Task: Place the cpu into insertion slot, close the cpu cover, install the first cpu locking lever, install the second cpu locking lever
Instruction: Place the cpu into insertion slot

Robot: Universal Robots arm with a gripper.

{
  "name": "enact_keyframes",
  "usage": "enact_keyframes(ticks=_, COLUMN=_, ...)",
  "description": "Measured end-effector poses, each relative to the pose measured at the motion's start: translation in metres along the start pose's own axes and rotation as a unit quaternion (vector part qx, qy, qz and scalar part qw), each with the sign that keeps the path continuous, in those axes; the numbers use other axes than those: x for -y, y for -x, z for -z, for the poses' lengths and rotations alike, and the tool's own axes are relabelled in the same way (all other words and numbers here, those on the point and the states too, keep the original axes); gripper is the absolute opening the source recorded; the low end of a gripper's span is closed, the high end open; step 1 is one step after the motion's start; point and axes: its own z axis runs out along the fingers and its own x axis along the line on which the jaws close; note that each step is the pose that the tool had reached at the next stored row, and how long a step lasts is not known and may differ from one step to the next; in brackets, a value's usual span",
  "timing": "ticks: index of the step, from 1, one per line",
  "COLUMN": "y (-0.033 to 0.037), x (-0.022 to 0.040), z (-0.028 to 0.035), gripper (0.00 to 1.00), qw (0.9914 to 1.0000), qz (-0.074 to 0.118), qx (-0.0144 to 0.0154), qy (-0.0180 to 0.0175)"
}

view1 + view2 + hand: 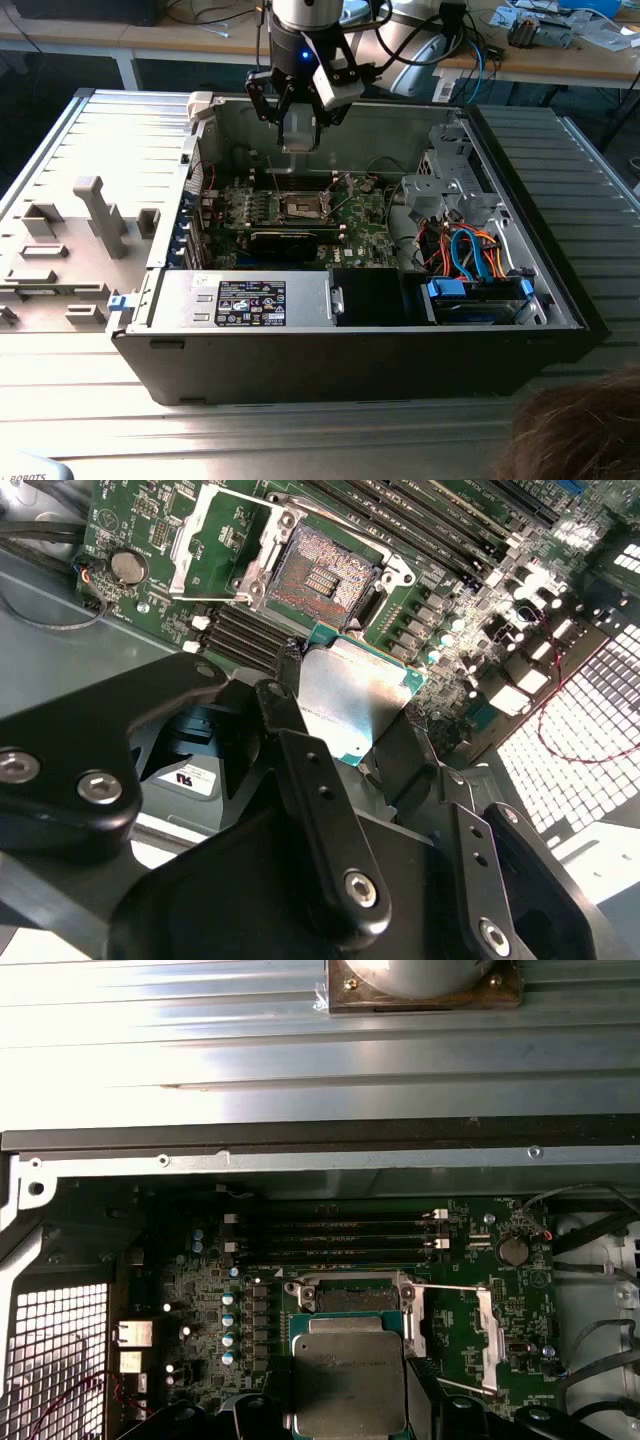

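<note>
My gripper [300, 133] hangs above the open computer case, shut on the cpu [352, 692], a flat silver-grey square chip. Black fingers [288, 702] press on two opposite edges of the chip. The cpu [350, 1380] hovers just beside the insertion slot [348, 1300], apart from it and higher. The insertion slot [315, 575] lies bare, its dark centre showing. The cpu cover [487, 1335] is swung open to one side of the socket, and in the second wrist view the cpu cover [182, 542] lies flat on the green board. Two thin locking levers [450, 1288] stand released. In the exterior view the insertion slot [300, 207] lies below the gripper.
Long black memory slots [340, 1240] run beside the socket. A black card [290, 240], a power supply [240, 300] and a drive cage with coloured cables [470, 255] fill the case. A grey fixture [95, 215] stands at the exterior view's left. A person's hair [580, 430] shows in the near corner at the exterior view's right.
</note>
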Motion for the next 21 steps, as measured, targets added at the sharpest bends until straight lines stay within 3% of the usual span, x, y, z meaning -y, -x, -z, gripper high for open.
enact_keyframes(ticks=21, y=0.0001, x=0.0005, z=-0.0052, gripper=0.54, qw=1.0, qz=0.0, qx=0.0, qy=0.0)
